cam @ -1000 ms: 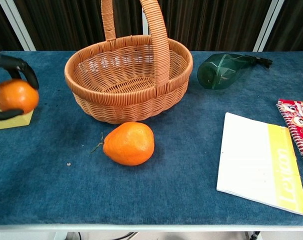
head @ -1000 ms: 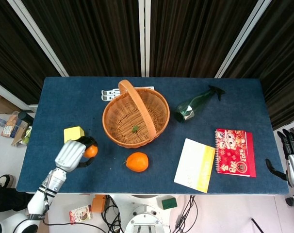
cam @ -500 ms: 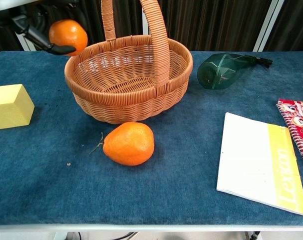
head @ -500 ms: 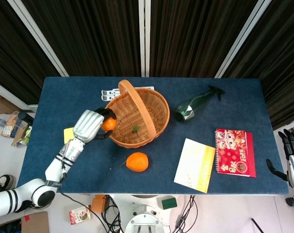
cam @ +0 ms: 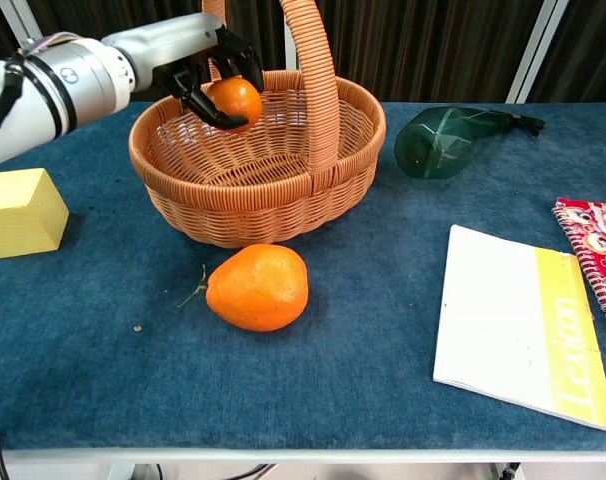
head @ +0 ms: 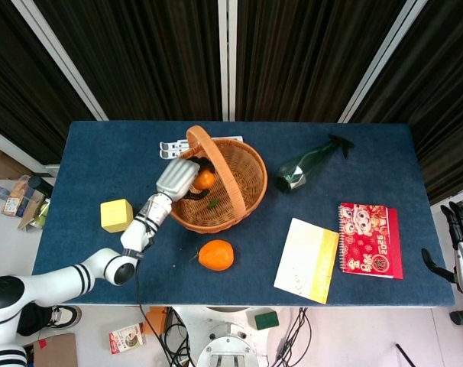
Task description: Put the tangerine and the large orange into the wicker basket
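At the far left of the blue table [head: 86,164] sits a yellow cube [head: 116,215], well apart from the fruit. Next to it, the robot's left arm reaches in from the lower left, and the left hand [head: 179,177] is held over the left side of the wicker basket [head: 243,157], above its rim. Its dark fingers [cam: 195,103] are curled around the tangerine [cam: 233,102], which is clamped in the grip and raised over the basket's open interior rather than resting on the woven floor. The basket stands upright, its tall handle [cam: 318,75] arching over the middle, with a small green scrap [head: 213,202] lying on its floor. Behind the basket, a white object [head: 173,147] lies flat on the table, partly hidden by the handle. In front of the basket, just beside its near wall but not touching it, the large orange [cam: 258,287] lies on the table with a thin stem at its left. Further right, a green bottle [head: 302,167] lies on its side, base toward the basket. Near the front edge is a white and yellow notebook [head: 306,260], and just beside it a red spiral-bound calendar [head: 370,239]. At the far right edge, off the table, the right hand [head: 462,256] holds nothing, its fingers extended and apart.
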`<state>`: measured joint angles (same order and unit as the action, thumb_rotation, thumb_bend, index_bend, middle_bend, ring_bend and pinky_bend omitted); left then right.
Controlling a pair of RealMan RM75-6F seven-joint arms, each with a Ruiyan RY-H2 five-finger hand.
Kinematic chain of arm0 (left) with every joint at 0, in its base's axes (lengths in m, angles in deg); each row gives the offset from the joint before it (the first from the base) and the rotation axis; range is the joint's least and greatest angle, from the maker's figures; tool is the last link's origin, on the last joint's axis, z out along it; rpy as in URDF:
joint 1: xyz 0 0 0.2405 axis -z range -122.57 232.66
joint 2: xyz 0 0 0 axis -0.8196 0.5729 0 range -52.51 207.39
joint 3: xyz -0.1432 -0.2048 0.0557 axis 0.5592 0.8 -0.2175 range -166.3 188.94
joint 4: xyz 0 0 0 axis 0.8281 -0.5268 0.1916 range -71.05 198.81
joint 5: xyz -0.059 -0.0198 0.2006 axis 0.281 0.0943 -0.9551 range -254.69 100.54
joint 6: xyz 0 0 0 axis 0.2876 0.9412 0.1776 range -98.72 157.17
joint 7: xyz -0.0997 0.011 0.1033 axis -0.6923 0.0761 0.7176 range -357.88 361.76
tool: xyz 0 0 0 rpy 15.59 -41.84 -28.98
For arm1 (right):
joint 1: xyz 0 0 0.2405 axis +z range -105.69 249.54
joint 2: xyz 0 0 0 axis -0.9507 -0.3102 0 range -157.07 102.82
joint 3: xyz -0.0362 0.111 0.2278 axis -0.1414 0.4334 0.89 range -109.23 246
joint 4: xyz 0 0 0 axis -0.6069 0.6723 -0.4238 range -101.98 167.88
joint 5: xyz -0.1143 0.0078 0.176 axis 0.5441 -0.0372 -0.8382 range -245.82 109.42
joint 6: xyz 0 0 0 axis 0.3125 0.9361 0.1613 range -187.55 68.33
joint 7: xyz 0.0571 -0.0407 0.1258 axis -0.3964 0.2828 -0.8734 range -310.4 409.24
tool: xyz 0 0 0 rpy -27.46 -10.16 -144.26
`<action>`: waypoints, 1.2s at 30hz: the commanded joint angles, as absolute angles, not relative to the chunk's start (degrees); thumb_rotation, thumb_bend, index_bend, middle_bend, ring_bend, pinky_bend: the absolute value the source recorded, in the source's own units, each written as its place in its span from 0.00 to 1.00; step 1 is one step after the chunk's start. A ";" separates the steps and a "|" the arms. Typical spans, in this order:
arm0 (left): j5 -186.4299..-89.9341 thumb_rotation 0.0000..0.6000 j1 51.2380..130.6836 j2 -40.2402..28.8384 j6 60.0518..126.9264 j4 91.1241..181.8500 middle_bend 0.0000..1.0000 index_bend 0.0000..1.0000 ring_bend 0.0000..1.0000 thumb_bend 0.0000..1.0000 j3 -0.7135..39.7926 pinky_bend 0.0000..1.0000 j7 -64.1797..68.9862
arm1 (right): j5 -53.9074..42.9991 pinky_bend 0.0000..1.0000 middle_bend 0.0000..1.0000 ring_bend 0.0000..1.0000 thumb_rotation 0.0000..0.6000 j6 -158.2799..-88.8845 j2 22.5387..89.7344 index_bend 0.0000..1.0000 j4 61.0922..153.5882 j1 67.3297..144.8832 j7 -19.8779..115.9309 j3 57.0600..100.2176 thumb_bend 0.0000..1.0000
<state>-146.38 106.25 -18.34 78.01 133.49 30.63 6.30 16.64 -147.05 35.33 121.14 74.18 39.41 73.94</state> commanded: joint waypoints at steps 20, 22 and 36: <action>-146.68 1.00 111.28 -26.70 73.65 119.27 0.27 0.27 0.24 0.16 27.96 0.41 -0.43 | 16.65 0.00 0.00 0.00 1.00 -146.60 35.13 0.00 121.17 74.26 39.29 73.77 0.33; -146.78 1.00 110.91 -26.07 74.39 120.52 0.27 0.27 0.24 0.16 27.87 0.41 -0.21 | 16.65 0.00 0.00 0.00 1.00 -146.61 35.13 0.00 121.21 74.26 39.34 73.77 0.33; -147.17 1.00 98.51 -6.95 89.30 150.37 0.29 0.30 0.24 0.18 25.07 0.42 7.45 | 17.22 0.00 0.00 0.00 1.00 -147.54 35.14 0.00 121.50 73.86 39.54 73.62 0.33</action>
